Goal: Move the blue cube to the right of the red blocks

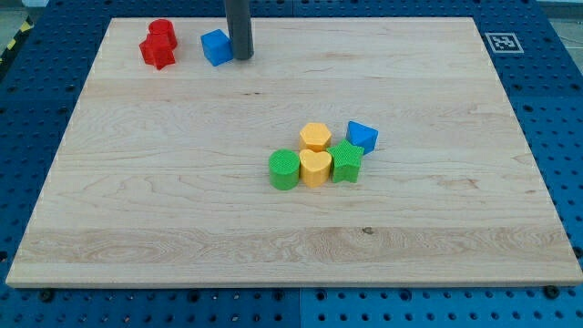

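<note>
The blue cube (217, 47) lies near the view's top left on the wooden board (182, 200). Two red blocks sit just left of it: a red cylinder (162, 30) above and a red star-shaped block (158, 52) below, touching each other. A small gap separates the blue cube from the red blocks. My tip (242, 56) stands right against the blue cube's right side, the dark rod rising out of the view's top.
A cluster lies right of centre: a yellow hexagon (315, 137), a yellow heart-shaped block (315, 168), a green cylinder (284, 169), a green star-shaped block (346, 161) and a blue triangular block (362, 137). A marker tag (502, 42) sits at the board's top right.
</note>
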`<state>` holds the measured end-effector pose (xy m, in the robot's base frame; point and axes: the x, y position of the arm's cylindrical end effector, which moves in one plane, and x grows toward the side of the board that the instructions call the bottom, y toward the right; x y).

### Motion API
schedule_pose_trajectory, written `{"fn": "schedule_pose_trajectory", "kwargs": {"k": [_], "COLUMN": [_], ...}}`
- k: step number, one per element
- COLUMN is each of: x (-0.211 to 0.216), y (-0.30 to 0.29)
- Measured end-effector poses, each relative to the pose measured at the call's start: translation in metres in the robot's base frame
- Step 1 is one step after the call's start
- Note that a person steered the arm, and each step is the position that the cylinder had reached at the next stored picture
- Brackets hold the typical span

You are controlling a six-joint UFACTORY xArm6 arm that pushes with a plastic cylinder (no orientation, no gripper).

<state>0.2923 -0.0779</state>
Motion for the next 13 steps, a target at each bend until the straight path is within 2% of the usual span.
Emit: {"fn": "schedule_pose_trajectory", "kwargs": {"k": [1, 3, 6, 9, 11, 12, 13], "x": [0.0, 0.031, 0.036, 0.02, 0.005, -0.007, -0.026], "y": [0.0, 0.011, 0.013, -0.002, 0.019, -0.026, -0.036]}}
